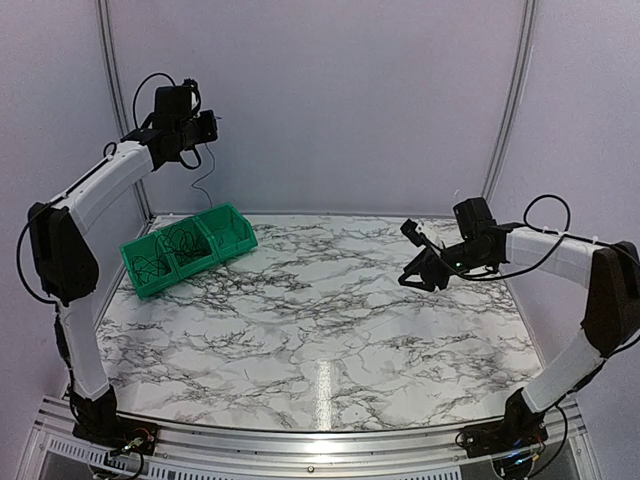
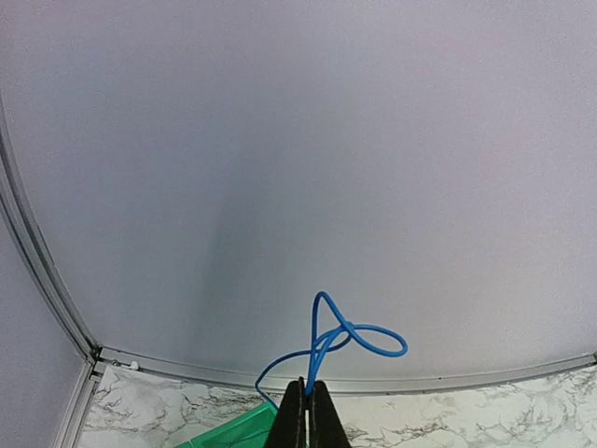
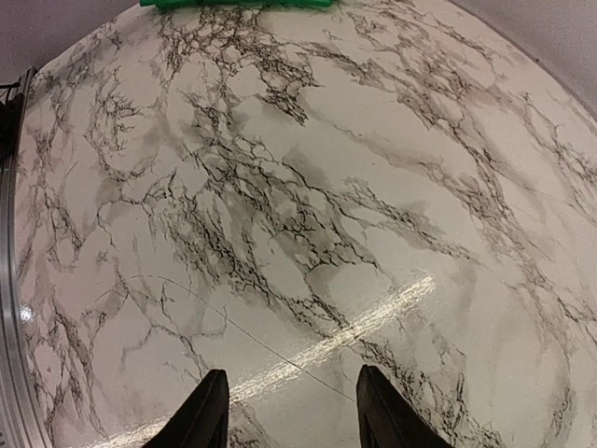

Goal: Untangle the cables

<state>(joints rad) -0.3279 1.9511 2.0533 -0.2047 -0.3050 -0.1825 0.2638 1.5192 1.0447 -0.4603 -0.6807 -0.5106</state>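
My left gripper [image 1: 207, 127] is raised high at the back left and shut on a thin blue cable [image 2: 359, 334]. The cable loops and knots just past the closed fingertips [image 2: 306, 403]. From that gripper a thin strand [image 1: 206, 178] hangs down toward the green bin [image 1: 236, 233]. More thin dark cables [image 1: 168, 252] lie tangled in the bin's compartments. My right gripper [image 1: 421, 277] hovers low over the right side of the table, open and empty [image 3: 294, 411]. Only bare marble lies below its fingers.
The green bin has three compartments and sits at the back left of the marble table [image 1: 330, 330]. Its corner [image 2: 233, 431] shows under the left gripper, and its edge [image 3: 233, 4] lies at the top of the right wrist view. Pale walls enclose the table.
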